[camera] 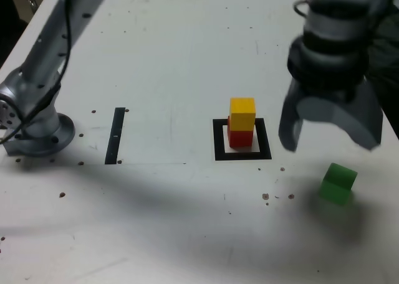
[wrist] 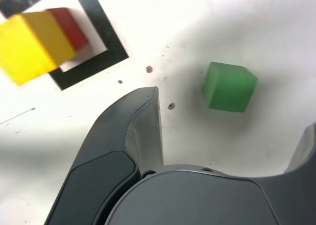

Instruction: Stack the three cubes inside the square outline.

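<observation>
A yellow cube (camera: 242,113) sits on a red cube (camera: 239,137) inside the black square outline (camera: 242,153), a little right of the table's middle in the exterior view. The green cube (camera: 338,183) lies alone on the white table, to the exterior view's right of the outline. My gripper (camera: 330,144) hangs open above the table, just above and behind the green cube, with nothing between its fingers. In the wrist view the green cube (wrist: 229,86) lies between the spread fingers (wrist: 143,126), and the yellow cube (wrist: 30,46), red cube (wrist: 71,28) and outline (wrist: 106,40) show off to one side.
A narrow black strip (camera: 115,135) lies on the table to the exterior view's left of the outline. The arm's grey base (camera: 34,125) stands at the far left. Small dark specks dot the white tabletop (camera: 187,222).
</observation>
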Tool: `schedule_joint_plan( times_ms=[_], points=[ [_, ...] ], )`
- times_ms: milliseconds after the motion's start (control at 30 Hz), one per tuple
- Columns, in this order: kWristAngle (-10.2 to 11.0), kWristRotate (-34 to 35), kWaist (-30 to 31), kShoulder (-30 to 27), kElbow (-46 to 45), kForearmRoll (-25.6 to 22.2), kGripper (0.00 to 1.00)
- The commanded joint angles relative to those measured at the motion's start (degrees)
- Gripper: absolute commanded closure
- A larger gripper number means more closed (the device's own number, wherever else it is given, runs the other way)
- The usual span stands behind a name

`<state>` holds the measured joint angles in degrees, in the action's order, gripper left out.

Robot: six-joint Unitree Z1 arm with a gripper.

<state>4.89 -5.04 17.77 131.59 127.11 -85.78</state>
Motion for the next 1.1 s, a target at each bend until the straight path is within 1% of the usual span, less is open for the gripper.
schedule_joint_plan(
  times_ms=[0, 100, 367, 533, 633, 700, 767, 800, 867, 967, 1000, 1067],
  points=[
    [-0.5, -0.8, 0.2, 1.6, 1.3, -0.1, 0.00],
    [-1.0, -1.9, 0.2, 3.8, 3.0, -0.2, 0.00],
    [-1.4, -4.3, 0.3, 8.7, 7.3, -0.5, 0.01],
    [-2.2, -4.9, 0.3, 11.5, 9.9, -0.6, 0.02],
    [-2.4, -5.3, 0.3, 12.9, 11.5, -1.3, 0.04],
    [-2.4, -5.5, 0.3, 13.7, 12.9, -2.3, 0.08],
    [-2.3, -5.6, 0.3, 14.4, 14.3, -3.5, 0.15],
    [-2.1, -5.6, 0.3, 14.7, 14.9, -4.0, 0.20],
    [-1.6, -5.5, 0.3, 15.0, 16.0, -4.7, 0.34],
    [-0.7, -5.7, 0.4, 15.1, 17.1, -4.9, 0.57],
    [-0.4, -5.8, 0.4, 15.1, 17.3, -4.9, 0.63],
    [-0.3, -6.0, 0.5, 15.2, 17.7, -4.8, 0.71]
  ],
)
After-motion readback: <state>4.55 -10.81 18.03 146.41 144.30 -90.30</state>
